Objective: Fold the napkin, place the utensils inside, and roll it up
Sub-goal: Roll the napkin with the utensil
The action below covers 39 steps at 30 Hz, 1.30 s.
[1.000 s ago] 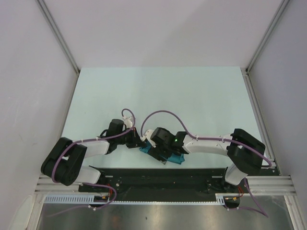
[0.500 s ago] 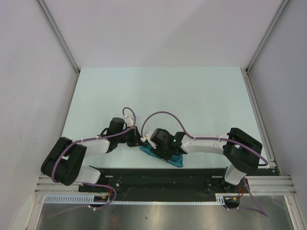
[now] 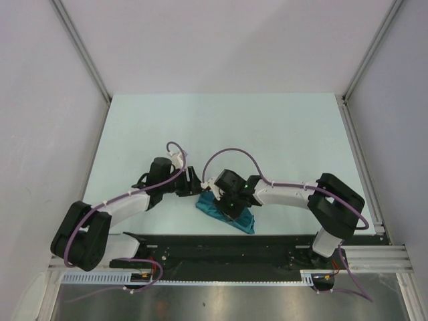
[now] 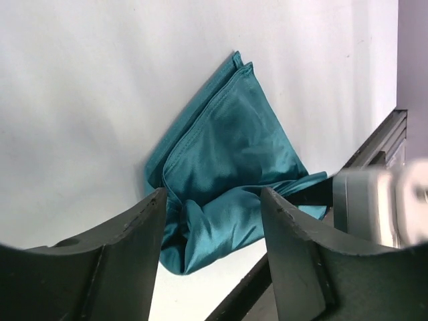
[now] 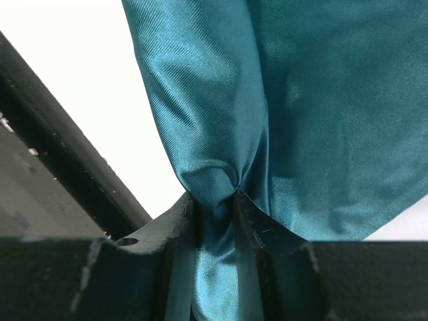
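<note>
Thin, limp, glossy teal fabric napkin (image 5: 314,100): light, probably slippery. Bunched edge pinched by right end effector (image 5: 214,200); left end effector (image 4: 212,197) spread, empty, beside napkin. Grip through stacked layers.

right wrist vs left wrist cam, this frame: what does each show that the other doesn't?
Right wrist only: the right gripper closed on a bunched pleat of the napkin, cloth squeezed between its fingers.
Left wrist only: the left gripper open, gripping nothing, and the napkin's folded outline with layered edges lying on the table.
Both: the teal napkin, the pale table and the black rail along the table's edge. No utensils show in either.
</note>
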Each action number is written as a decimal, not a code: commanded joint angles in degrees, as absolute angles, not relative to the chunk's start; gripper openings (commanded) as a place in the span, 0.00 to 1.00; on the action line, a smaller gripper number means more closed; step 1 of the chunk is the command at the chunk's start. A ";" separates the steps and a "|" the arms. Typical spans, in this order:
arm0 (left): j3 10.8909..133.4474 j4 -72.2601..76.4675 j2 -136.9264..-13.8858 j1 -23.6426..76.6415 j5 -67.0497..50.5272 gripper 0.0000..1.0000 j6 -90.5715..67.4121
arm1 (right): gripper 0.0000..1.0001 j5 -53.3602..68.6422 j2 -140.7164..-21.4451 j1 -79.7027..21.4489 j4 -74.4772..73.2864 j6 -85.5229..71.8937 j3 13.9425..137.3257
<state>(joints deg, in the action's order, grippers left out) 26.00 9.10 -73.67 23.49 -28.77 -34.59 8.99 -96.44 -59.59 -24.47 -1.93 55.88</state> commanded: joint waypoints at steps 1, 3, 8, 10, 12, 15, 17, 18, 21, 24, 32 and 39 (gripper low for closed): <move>24.44 8.08 -71.02 23.29 -27.07 0.64 -31.56 | 0.30 19.59 -100.72 -57.57 -26.46 -2.99 54.14; 23.29 8.87 -71.37 23.29 -28.12 0.65 -31.46 | 0.29 23.89 -101.07 -55.65 -26.28 -2.73 54.14; 20.83 11.60 -72.42 23.29 -29.18 0.69 -32.52 | 0.29 32.59 -102.91 -51.42 -25.84 -2.20 54.14; 20.57 12.92 -72.95 23.29 -29.62 0.70 -32.61 | 0.29 34.62 -103.71 -49.84 -26.19 -1.67 54.84; 20.65 14.32 -74.26 23.29 -30.41 0.71 -32.69 | 0.29 36.82 -104.76 -49.05 -26.45 -1.41 55.37; 20.83 16.34 -76.81 23.29 -31.11 0.71 -32.96 | 0.29 38.93 -106.25 -47.46 -26.89 -0.79 55.98; 21.00 18.09 -79.00 23.29 -31.99 0.70 -33.31 | 0.29 40.24 -106.78 -46.50 -27.25 -0.53 56.42; 21.01 18.71 -79.71 23.29 -32.34 0.70 -33.57 | 0.29 40.86 -107.40 -46.15 -27.16 -0.53 56.51; 20.83 21.18 -82.17 23.29 -33.75 0.65 -34.36 | 0.30 42.36 -108.63 -45.27 -27.42 -0.35 56.95; 21.00 22.50 -83.75 23.29 -35.06 0.48 -34.63 | 0.31 43.15 -109.33 -44.56 -27.42 -0.18 57.57; 22.15 20.31 -86.04 23.29 -35.68 0.01 -33.66 | 0.44 37.89 -105.92 -42.80 -26.89 -2.54 59.50; 25.13 15.04 -87.10 23.29 -35.33 0.00 -32.70 | 0.65 20.45 -90.81 -46.82 -26.02 -3.69 60.82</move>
<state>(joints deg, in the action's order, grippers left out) 22.90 20.18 -85.73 23.44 -36.67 -35.31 35.66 -100.36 -43.62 -26.35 -3.66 59.13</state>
